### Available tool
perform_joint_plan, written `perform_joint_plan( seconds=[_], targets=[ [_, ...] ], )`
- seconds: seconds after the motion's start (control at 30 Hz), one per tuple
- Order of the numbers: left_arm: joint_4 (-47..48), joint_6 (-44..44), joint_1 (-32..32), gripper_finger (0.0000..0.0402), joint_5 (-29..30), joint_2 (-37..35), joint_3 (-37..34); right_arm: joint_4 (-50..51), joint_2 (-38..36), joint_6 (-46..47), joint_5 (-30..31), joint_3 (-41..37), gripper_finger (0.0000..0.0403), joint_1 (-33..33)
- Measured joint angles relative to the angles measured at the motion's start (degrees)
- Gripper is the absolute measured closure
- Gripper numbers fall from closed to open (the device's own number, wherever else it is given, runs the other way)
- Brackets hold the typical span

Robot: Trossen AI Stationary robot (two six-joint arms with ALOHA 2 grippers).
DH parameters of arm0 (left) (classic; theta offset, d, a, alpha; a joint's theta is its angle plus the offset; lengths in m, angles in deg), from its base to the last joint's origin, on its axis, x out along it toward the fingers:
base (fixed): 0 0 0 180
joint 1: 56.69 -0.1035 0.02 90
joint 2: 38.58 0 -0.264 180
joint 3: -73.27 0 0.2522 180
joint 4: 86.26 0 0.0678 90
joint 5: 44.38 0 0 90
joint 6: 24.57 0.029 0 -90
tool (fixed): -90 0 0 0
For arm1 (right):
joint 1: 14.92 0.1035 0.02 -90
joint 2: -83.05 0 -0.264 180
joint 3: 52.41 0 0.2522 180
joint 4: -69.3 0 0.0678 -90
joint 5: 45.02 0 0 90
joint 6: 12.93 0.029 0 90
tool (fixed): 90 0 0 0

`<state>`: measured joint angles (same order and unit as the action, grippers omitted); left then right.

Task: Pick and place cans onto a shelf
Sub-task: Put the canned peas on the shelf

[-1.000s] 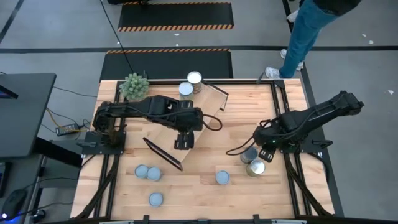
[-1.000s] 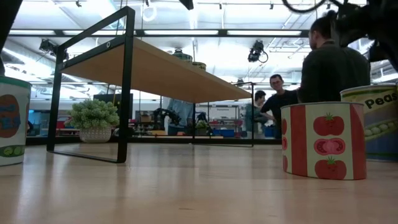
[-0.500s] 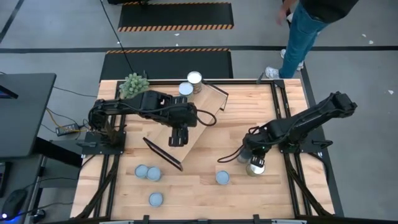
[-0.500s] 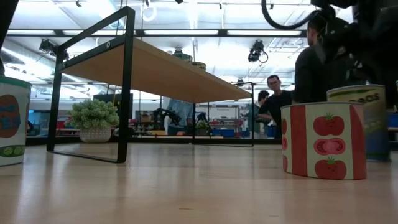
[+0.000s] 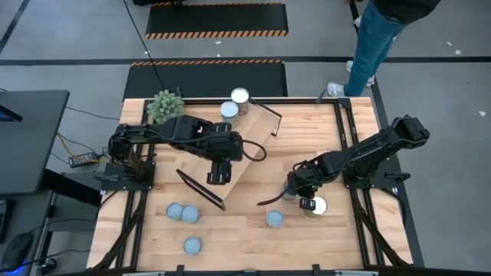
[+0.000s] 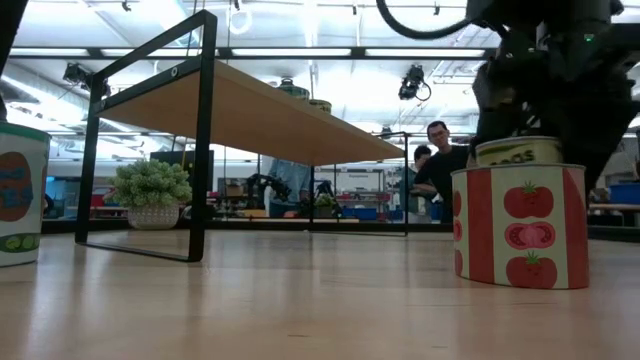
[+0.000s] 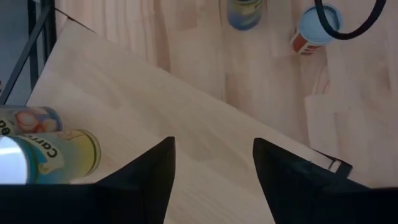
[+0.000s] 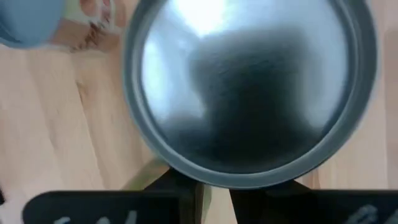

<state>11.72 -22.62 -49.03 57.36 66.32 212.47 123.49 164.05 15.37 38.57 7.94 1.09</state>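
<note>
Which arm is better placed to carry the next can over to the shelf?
The right. Its gripper is already at the peas can, and that can fills its wrist view. The left gripper hangs open over the shelf, holding nothing.

Spiky green plant (image 5: 165,105) at table's far corner, person (image 5: 377,38) standing beyond

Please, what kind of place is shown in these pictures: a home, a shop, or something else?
Probably a robotics lab or workshop. Two arms are mounted at a butcher-block table, hazard-striped floor mats lie behind it, and the low view shows people and equipment under strip lights.
</note>
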Motion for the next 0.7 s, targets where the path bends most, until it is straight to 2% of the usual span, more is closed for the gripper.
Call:
perform_joint_plan(
  seconds=[0.37,0.7],
  targets=[
    [-0.25,-0.26,0.99,0.0182,-0.05,0.02,0.0,-9.09,0.51,-12.97,3.84,0.02,0.0334,0.12],
    [-1.44,0.07,1.99,0.0182,-0.07,0.02,0.0,-18.43,0.51,-17.82,5.77,0.02,0.0334,0.13]
  ],
)
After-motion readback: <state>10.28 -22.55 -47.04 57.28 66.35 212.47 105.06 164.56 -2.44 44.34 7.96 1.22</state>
